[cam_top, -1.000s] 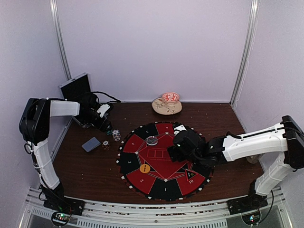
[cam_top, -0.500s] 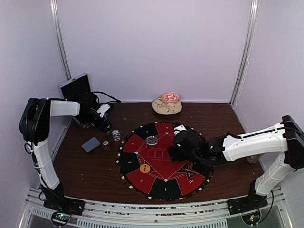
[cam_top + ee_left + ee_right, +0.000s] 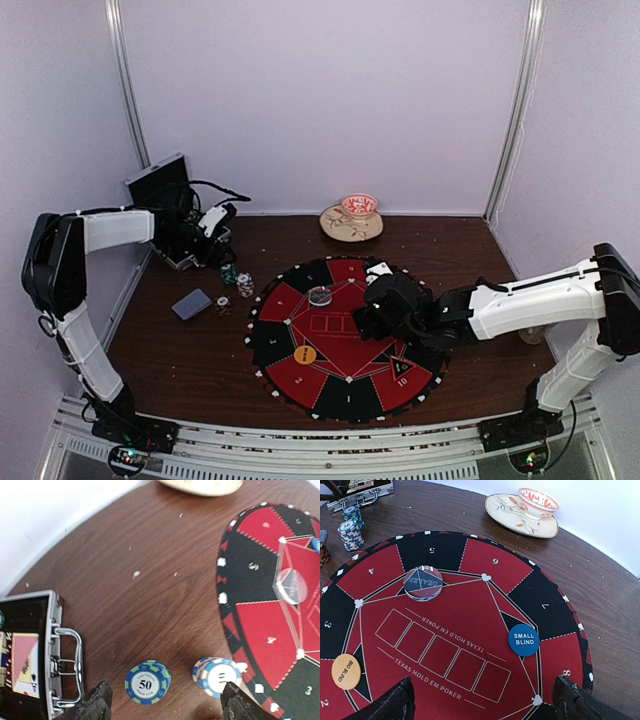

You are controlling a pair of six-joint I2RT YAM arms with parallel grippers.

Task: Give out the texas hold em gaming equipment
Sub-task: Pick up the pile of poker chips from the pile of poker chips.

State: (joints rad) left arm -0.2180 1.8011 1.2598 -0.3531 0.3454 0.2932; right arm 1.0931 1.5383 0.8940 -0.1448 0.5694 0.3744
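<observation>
Two short chip stacks stand on the bare wood just left of the round mat. One is a teal-edged 50 stack. Just beside it on the right is a blue-and-white stack, which nearly touches the mat's edge. The grey-blue card deck lies nearer and further left, with a few darker chips beside it.

The left gripper hovers over the two stacks with its jaws spread wide and empty. The open silver-edged case sits just beyond, to the far left.

The main risk, as I judge it, is how near the stacks are to each other. A finger coming down between them could shove or topple the neighbouring stack and scatter chips onto the mat or against the case's handle. A pinch taken high on a stack might lift only the top chips and leave the rest skewed.

On the mat, the SMALL BLIND disc, BIG BLIND disc and DEALER button lie flat. The right gripper hangs over them, fully open and holding nothing. Those thin discs offer little edge, so fingers could skid off and drag the mat.
</observation>
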